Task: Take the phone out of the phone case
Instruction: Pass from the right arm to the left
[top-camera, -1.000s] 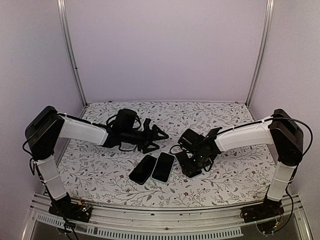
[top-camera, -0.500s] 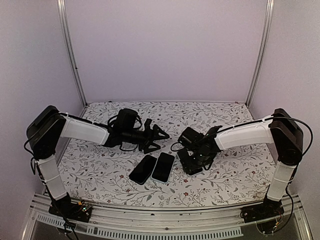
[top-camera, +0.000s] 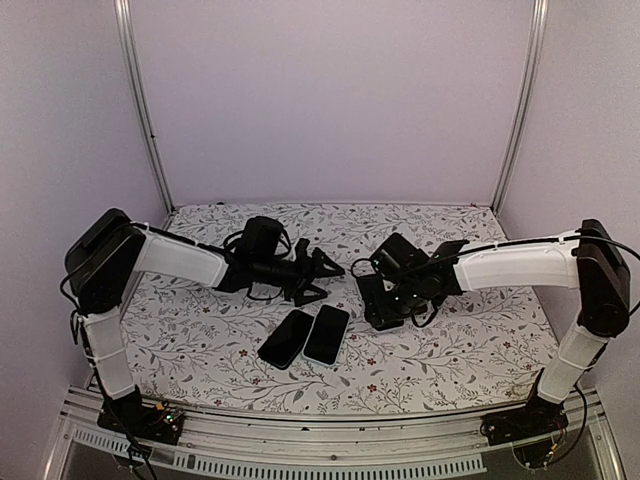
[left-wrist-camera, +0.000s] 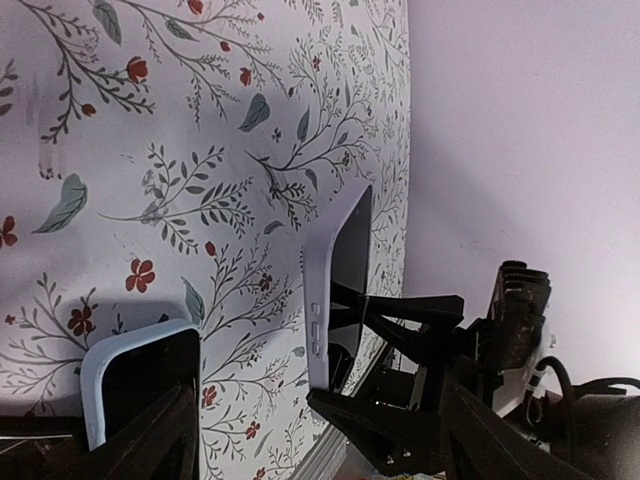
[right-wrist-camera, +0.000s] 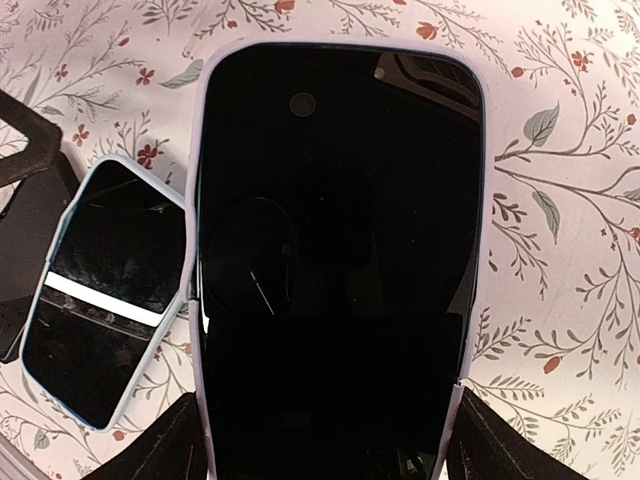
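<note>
Plainly, little of the job looks finished. Over the flowered table (top-camera: 480, 350) both arms reach toward the middle. The left arm (top-camera: 180, 262) ends in the left gripper (top-camera: 328, 279), its fingers spread wide with nothing between them, pointing toward the right arm (top-camera: 510, 268). The right gripper (top-camera: 388, 305) is pinched onto one end of the phone (right-wrist-camera: 335, 250) and carries it tilted on edge, seemingly clear of the table, near the centre. A pale phone case (left-wrist-camera: 316, 300) wraps the phone's rim all round, so I judge it is not out yet. All the prying or pushing is left to do, likely with the free gripper's help. Toward the front lie one dark slab (top-camera: 286, 338) and, just beside it, a second slab (top-camera: 326, 334). At least one has a pale blue rim, but I cannot tell whether they are phones or shells.
</note>
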